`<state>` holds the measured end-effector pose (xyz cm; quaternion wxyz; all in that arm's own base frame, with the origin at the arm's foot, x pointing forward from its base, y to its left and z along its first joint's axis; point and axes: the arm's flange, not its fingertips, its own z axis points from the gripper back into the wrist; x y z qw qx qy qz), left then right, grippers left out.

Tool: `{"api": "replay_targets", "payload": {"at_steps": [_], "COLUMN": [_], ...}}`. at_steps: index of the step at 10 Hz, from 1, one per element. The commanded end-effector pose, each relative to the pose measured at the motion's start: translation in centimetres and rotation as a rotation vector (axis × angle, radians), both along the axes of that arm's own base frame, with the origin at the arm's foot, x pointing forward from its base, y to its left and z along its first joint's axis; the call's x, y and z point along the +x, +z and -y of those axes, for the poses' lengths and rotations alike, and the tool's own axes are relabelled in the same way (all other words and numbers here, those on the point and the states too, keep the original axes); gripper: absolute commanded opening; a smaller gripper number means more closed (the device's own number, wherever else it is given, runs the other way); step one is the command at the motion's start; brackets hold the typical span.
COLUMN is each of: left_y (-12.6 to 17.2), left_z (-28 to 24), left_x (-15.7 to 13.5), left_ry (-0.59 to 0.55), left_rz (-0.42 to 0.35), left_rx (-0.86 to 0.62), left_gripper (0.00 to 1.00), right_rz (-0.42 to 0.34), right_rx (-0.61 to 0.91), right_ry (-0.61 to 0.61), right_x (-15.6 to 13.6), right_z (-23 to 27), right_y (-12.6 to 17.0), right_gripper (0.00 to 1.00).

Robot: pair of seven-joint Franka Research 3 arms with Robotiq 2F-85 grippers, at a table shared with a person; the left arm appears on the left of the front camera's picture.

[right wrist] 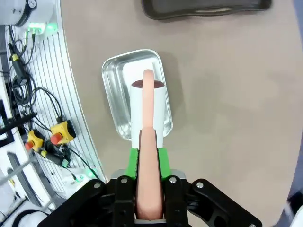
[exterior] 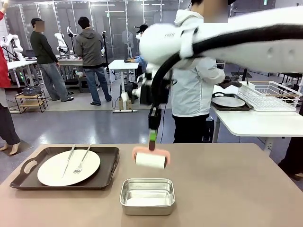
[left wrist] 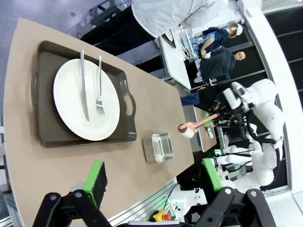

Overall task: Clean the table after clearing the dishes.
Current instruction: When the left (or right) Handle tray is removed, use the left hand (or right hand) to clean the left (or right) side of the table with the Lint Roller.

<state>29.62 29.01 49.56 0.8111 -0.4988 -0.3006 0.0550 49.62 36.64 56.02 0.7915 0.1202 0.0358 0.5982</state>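
On the brown table (exterior: 227, 189), at the left, a dark tray (exterior: 111, 165) holds a cream plate (exterior: 54, 172) with a knife (exterior: 68, 160) and a fork (exterior: 81, 160). My right gripper (exterior: 152, 137) reaches to the middle and is shut on the pink handle of a lint roller (exterior: 150, 160), whose white roll hangs well above the table, about over a steel pan (exterior: 147, 196). In the right wrist view the gripper (right wrist: 147, 158) clamps the roller (right wrist: 149, 109) over the pan (right wrist: 113, 90). My left gripper (left wrist: 154, 176) is open, high up to the left of the plate (left wrist: 71, 109) and tray (left wrist: 42, 132).
A person in a light jacket (exterior: 194, 90) stands at the table's far side. On the white side table (exterior: 255, 124) at the right sit another plate (exterior: 228, 101) on a dark tray and a wire rack (exterior: 267, 94). The brown table's right half is bare.
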Motion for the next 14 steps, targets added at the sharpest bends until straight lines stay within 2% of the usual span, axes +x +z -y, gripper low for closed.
{"api": "replay_targets", "payload": {"at_steps": [1,4,5,6,7,8,9,12,13,14], "left_y": [0.2,0.2,0.2,0.2,0.2,0.2,0.2,0.2,0.2,0.2], "left_z": [-0.1,-0.1,-0.1,-0.1,-0.1,-0.1,-0.1,-0.1,-0.1,-0.1], "left_x": [-0.1,-0.1,-0.1,-0.1,-0.1,-0.1,-0.1,-0.1,-0.1,-0.1], "left_ry": [-0.003,-0.003,-0.003,-0.003,-0.003,-0.003,-0.003,-0.003,-0.003,-0.003], "left_rz": [0.012,0.012,0.012,0.012,0.012,0.012,0.012,0.012,0.012,0.012], "left_rx": [-0.003,-0.003,-0.003,-0.003,-0.003,-0.003,-0.003,-0.003,-0.003,-0.003], "left_gripper": [1.00,1.00,1.00,1.00,1.00,1.00,1.00,1.00,1.00,1.00], "right_rz": [0.055,0.142,0.161,0.167,0.162,0.070,0.137,0.137,0.127,0.064], "right_rx": [0.048,0.111,0.130,0.166,0.120,0.160,0.142,0.142,0.145,0.265], "right_ry": [-0.293,-0.827,-0.971,-1.035,-1.039,-0.787,-0.999,-0.999,-0.973,-1.078], "right_x": [-2.1,-3.8,-4.3,-4.6,-4.3,-4.2,-3.3,-3.3,-3.5,-2.6], "right_z": [5.6,14.0,16.0,17.2,17.5,16.4,19.0,19.0,18.9,20.1], "right_y": [-0.9,-1.8,-2.4,-3.0,-3.5,-3.6,-3.3,-3.3,-3.7,-5.3], "right_gripper": [0.02,0.02,0.02,0.02,0.02,0.02,0.02,0.02,0.20,0.20]}}
